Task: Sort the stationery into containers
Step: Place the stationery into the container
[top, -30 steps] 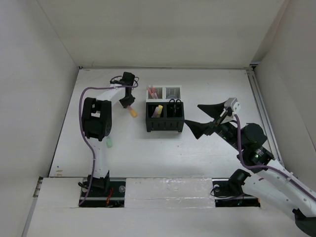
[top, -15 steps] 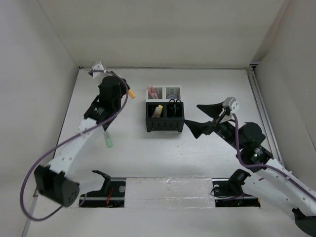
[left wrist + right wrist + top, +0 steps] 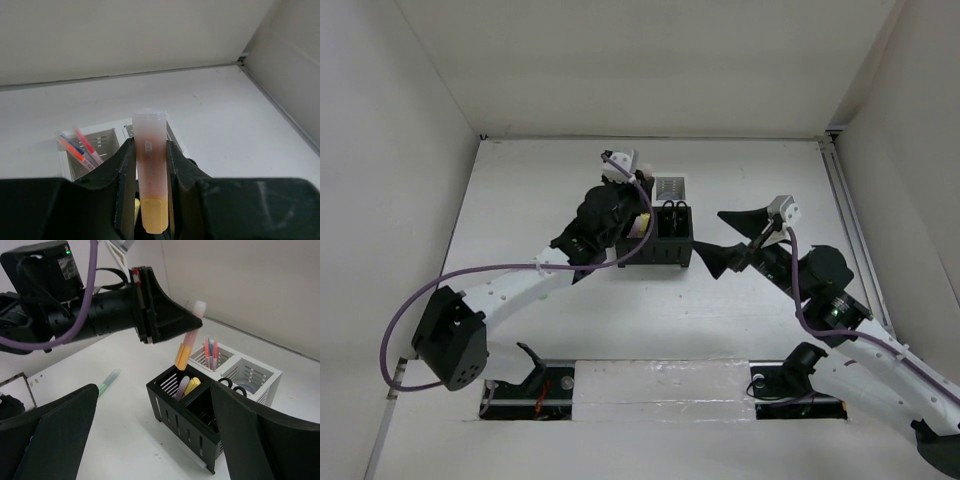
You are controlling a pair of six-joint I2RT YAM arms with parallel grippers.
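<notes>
My left gripper (image 3: 150, 150) is shut on the orange highlighter (image 3: 149, 165), its orange end pointing down. In the right wrist view the orange highlighter (image 3: 187, 344) hangs just above the left black compartment (image 3: 167, 382) of the mesh organiser (image 3: 660, 245). That compartment holds a pink highlighter (image 3: 182, 389) and a yellow one (image 3: 192, 385). Scissors handles (image 3: 232, 386) stick out of the other black compartment. Thin pens (image 3: 210, 353) stand in a white compartment. A green highlighter (image 3: 106, 382) lies on the table to the left. My right gripper (image 3: 715, 237) is open and empty, right of the organiser.
The left arm (image 3: 520, 290) stretches across the table's left half and hides the green highlighter in the top view. The second white compartment (image 3: 252, 372) is at the organiser's far right. Walls (image 3: 420, 150) close in the table on three sides.
My left arm has swung from just left of the organiser to above it, carrying the orange highlighter. The right arm has barely moved.
</notes>
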